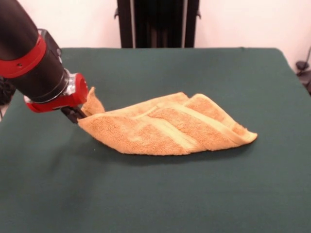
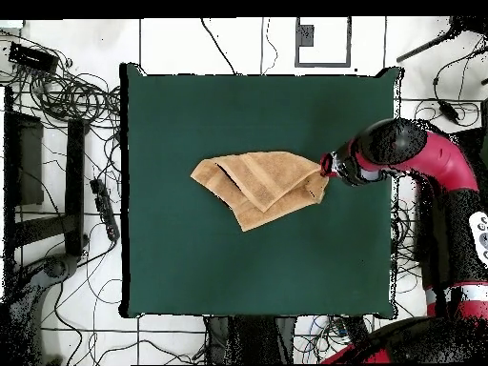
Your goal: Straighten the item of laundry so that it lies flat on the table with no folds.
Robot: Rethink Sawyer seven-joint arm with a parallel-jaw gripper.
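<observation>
The item of laundry [image 1: 170, 128], a golden-orange terry towel, lies folded over itself in a rough wedge on the green table [image 1: 160, 194]. Pale woven bands run diagonally across its top layer. Its left end is pulled up off the cloth into a small raised peak at my gripper [image 1: 77, 115], which is shut on that corner. Only the black tips show below the red wrist ring. In the overhead view the towel [image 2: 259, 186] sits near the table's middle, and the gripper [image 2: 327, 169] meets its right corner. The towel's right tip in the front view rests flat.
The table [image 2: 191, 276] extends well beyond the towel on every side. My arm [image 2: 410, 152] reaches in over the table's right edge in the overhead view. Cables and a black stand [image 2: 57, 181] lie on the floor off the left side.
</observation>
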